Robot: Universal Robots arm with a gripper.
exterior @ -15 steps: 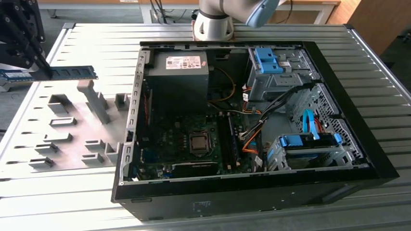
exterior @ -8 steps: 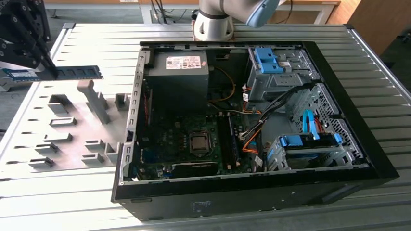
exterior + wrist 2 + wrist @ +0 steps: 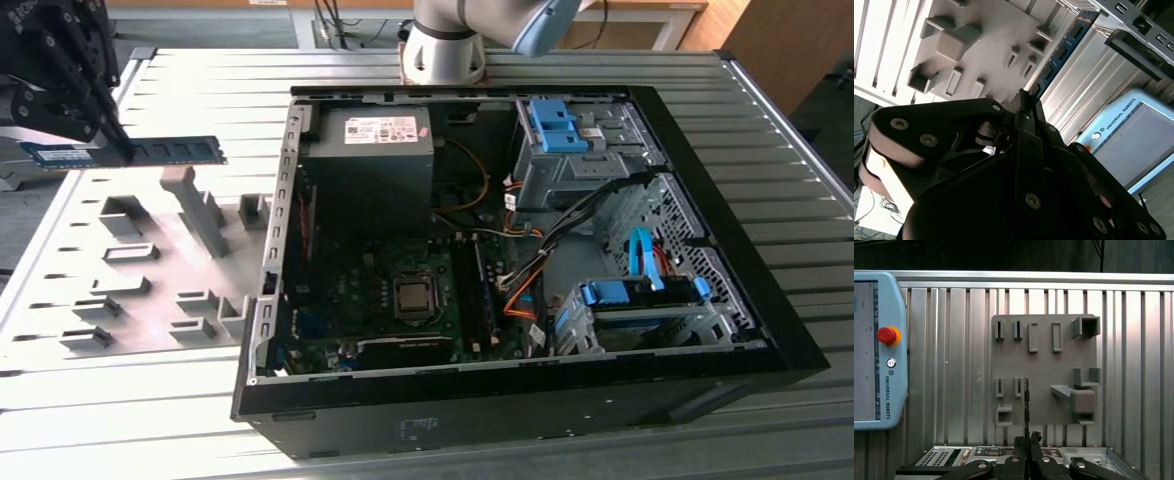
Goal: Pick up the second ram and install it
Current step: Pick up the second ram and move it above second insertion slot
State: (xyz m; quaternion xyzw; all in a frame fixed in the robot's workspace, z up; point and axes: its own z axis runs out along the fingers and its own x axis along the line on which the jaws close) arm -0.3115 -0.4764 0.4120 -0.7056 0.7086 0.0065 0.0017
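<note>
You could count one ram (image 3: 167, 150), clamped tight between the two fingers of one gripper (image 3: 118, 150), above one grey holder plate (image 3: 167, 265) beside one computer case (image 3: 534, 410).

You have one ram stick (image 3: 180, 150), one open computer case (image 3: 467, 420), one grey holder plate (image 3: 1044, 370) and one teach pendant (image 3: 894, 305).

The blue-green second ram (image 3: 174, 150) carries black chips; the holder plate (image 3: 1044, 370) is grey, the computer case (image 3: 534, 418) black.
</note>
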